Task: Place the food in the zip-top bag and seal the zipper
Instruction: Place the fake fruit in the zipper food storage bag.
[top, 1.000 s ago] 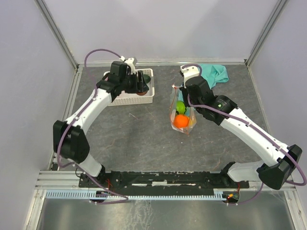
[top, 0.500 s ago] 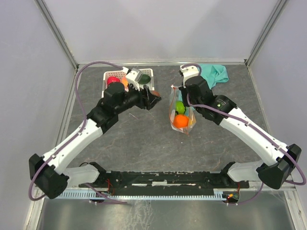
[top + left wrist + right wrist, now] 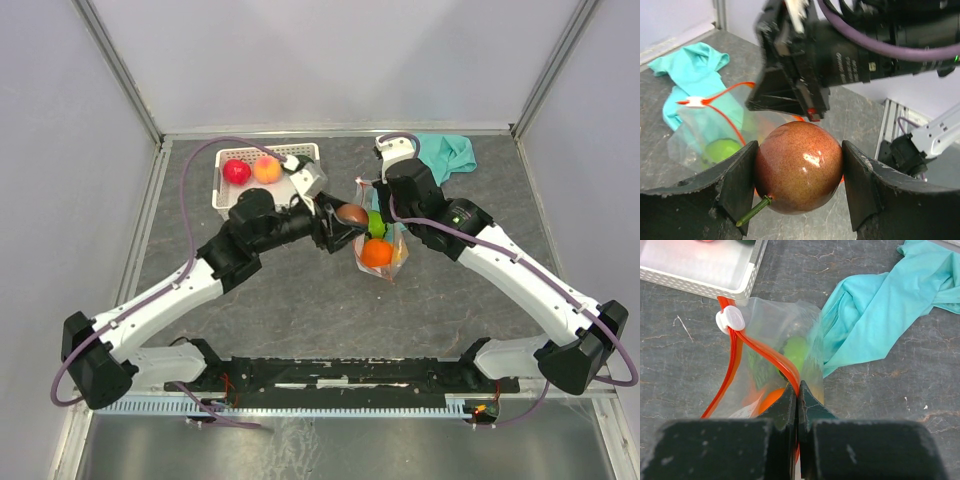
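Observation:
My left gripper (image 3: 345,216) is shut on a brownish-red round fruit (image 3: 799,166) with a green stem and holds it right beside the mouth of the zip-top bag (image 3: 380,240). My right gripper (image 3: 798,390) is shut on the bag's red-orange zipper (image 3: 760,351) and holds the mouth up and open. Inside the bag lie a green fruit (image 3: 797,351) and an orange fruit (image 3: 377,253). A white slider (image 3: 730,320) sits at the zipper's far end. A red fruit (image 3: 236,171) and a peach fruit (image 3: 266,169) lie in the white basket (image 3: 224,200).
A teal cloth (image 3: 448,153) lies at the back right, just behind the bag, and shows in the right wrist view (image 3: 875,315). The white basket's corner (image 3: 715,285) is close to the bag's far end. Grey walls ring the table.
My left arm lifted out of the basket with the brownish fruit and swung right to the bag's mouth. The red and peach fruits are now uncovered. The right arm and bag stayed still.

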